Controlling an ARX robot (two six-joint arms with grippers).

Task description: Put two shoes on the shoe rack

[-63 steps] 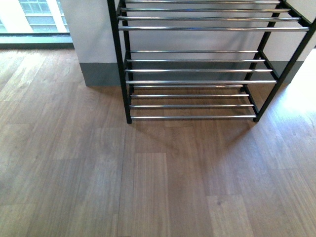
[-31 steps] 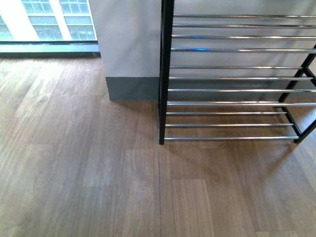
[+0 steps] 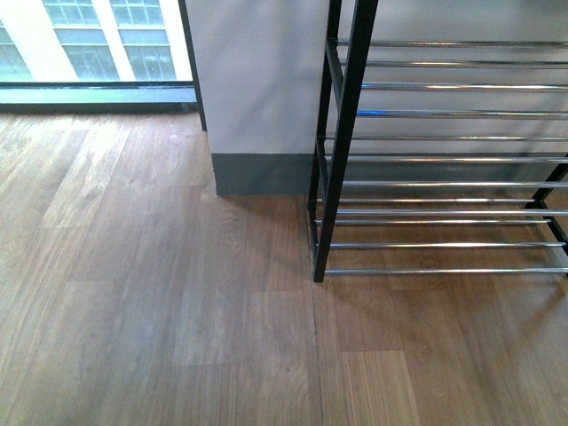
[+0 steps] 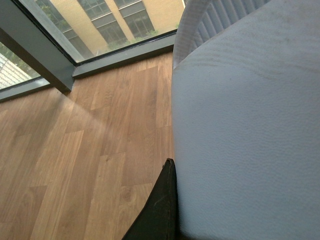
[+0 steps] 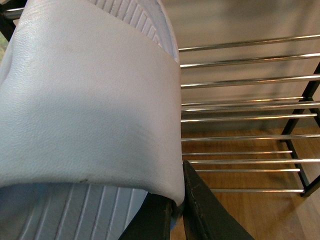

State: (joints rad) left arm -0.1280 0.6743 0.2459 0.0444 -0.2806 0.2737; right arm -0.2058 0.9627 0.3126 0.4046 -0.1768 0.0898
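Note:
The shoes here are white slides with a broad leather-like strap and a ribbed footbed. One white shoe [image 4: 240,125] fills the left wrist view, and my left gripper [image 4: 175,170] is shut on its strap; only one black finger [image 4: 161,210] shows. The other white shoe [image 5: 85,105] fills the right wrist view, where my right gripper [image 5: 177,196] pinches the strap's edge. The shoe rack [image 5: 240,105], black-framed with chrome bars, stands just beyond that shoe. In the front view the shoe rack [image 3: 343,133] is at the right, and no arm or shoe shows there.
A pale wall pillar [image 3: 257,80] with a dark skirting stands left of the rack. A floor-level window [image 3: 89,44] runs along the far left, and the window [image 4: 100,25] also shows past the left shoe. Wooden floor [image 3: 177,311] spreads in front.
In the front view the rack has slid from the centre to the right edge and looms larger; more of the pillar and window has come into view on the left.

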